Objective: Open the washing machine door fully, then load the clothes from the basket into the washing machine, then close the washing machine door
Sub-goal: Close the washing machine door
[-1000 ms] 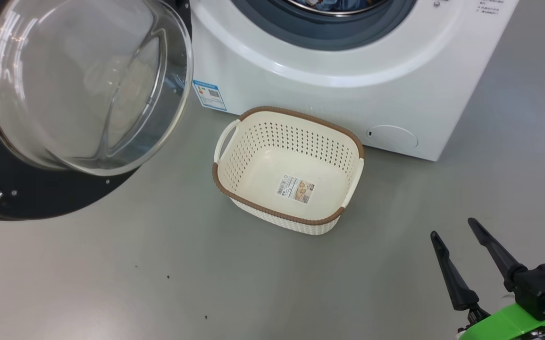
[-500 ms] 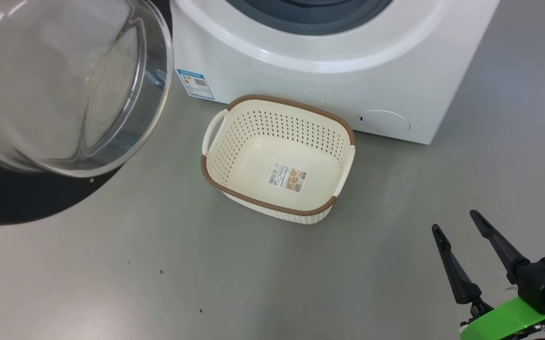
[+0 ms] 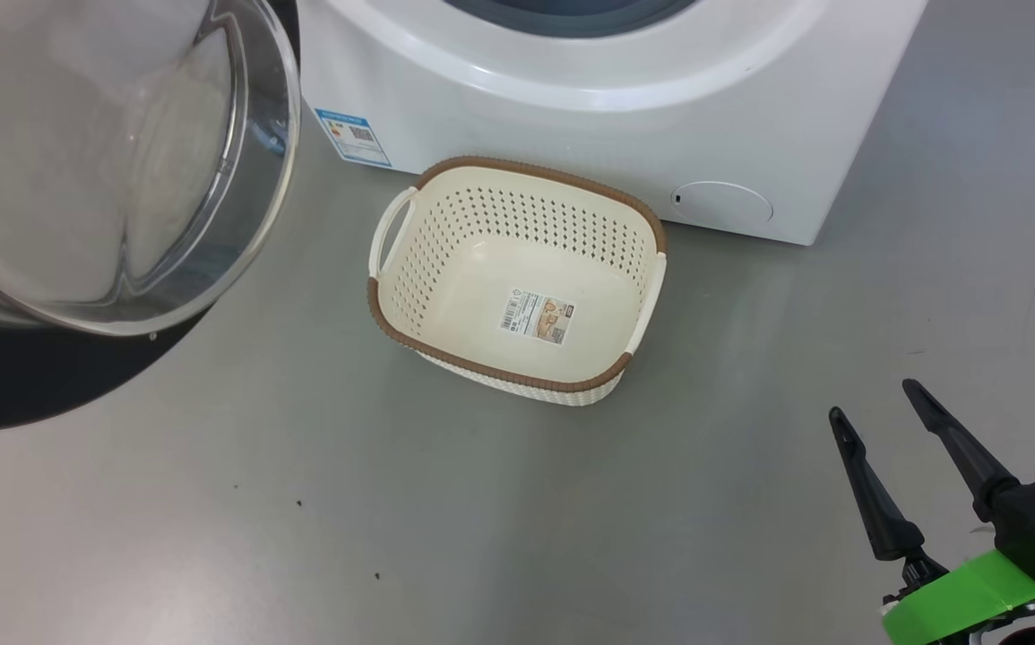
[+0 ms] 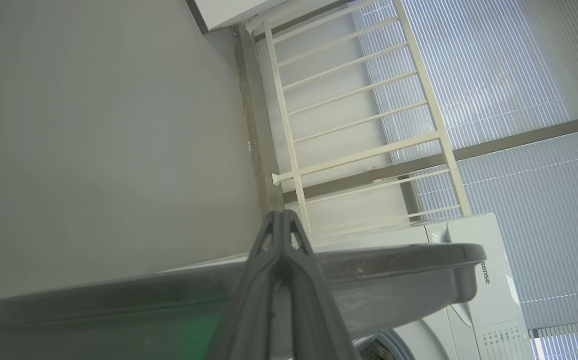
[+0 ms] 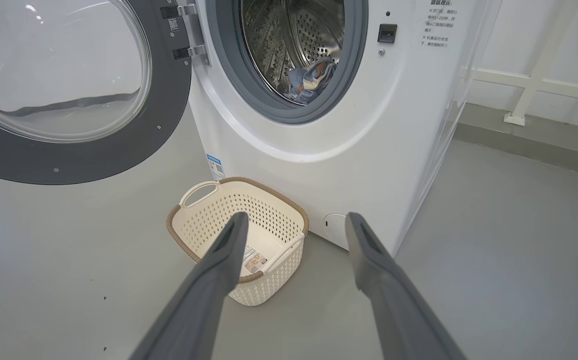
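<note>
Right gripper (image 3: 874, 400) (image 5: 296, 218): two long, dark, tapered fingers spread wide, holding nothing, above bare floor and well apart from the basket.
Left gripper (image 4: 281, 216): fingertips pressed together with nothing between them, pointing towards a white railing (image 4: 359, 125).
Change: in the head view the whole picture has slid up and to the left since a second ago, so the camera has moved. The basket has kept its place before the machine, and the right fingers are spread as before.
Grey floor (image 3: 392, 502): smooth and matt, with a few dark specks.
Cream-white perforated plastic basket (image 3: 517, 374) (image 5: 273, 280): rounded rectangle with a brown woven-look rim and white side handles. It is empty, upright, and just in front of the machine.
Label sticker (image 3: 537, 316): flat on the basket bottom.
Big white boxy washing machine (image 3: 571, 116) (image 5: 359, 165): glossy front, grey rubber gasket, perforated steel drum.
Light-blue printed clothes (image 5: 311, 80): bunched inside the drum.
Round black-rimmed washing machine door (image 3: 15, 394) (image 5: 168, 100): swung wide open on the machine's left, its clear glass bowl bulging.
</note>
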Robot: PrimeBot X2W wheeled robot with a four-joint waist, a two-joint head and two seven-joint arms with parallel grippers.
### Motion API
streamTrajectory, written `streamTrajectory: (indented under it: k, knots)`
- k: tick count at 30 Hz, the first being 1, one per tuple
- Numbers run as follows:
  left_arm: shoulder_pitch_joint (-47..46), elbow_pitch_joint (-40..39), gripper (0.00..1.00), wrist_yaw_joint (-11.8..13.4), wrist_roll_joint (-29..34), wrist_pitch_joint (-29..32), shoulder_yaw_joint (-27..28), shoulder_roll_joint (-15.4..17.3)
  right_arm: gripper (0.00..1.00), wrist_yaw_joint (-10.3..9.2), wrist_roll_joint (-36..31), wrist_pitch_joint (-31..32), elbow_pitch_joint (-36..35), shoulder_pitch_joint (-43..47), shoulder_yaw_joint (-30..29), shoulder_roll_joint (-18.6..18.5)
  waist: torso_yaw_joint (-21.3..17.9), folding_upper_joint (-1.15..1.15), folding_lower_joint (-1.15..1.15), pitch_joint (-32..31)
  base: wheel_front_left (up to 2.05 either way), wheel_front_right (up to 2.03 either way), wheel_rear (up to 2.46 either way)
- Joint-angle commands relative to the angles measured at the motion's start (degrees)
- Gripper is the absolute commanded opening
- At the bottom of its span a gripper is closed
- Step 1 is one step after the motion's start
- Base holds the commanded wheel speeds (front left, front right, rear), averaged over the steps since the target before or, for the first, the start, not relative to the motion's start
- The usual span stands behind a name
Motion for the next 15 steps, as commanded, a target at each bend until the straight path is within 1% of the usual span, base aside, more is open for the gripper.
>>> streamTrajectory:
  k: [1,9,15]
  knots:
    - [-1.2,-0.9,0.00,-0.2,0.7,0.5,1.1,4.1,1.00,0.35,0.0,0.0,-1.5,-1.1,1.3,-0.7,0.0,0.00,0.00,0.1,0.00,0.00,0.00]
    - [-1.0,-0.6,0.00,-0.6,0.9,2.1,0.3,3.8,1.00,0.35,0.1,-0.1,-1.3,-1.5,1.4,-0.7,-0.1,0.00,0.00,0.1,0.00,0.00,0.00]
    - [-0.2,-1.8,0.00,-1.9,-0.2,5.4,0.1,3.3,1.00,0.35,0.0,-0.2,-1.2,-1.5,1.3,-0.6,0.0,0.00,0.00,0.1,0.00,0.00,0.00]
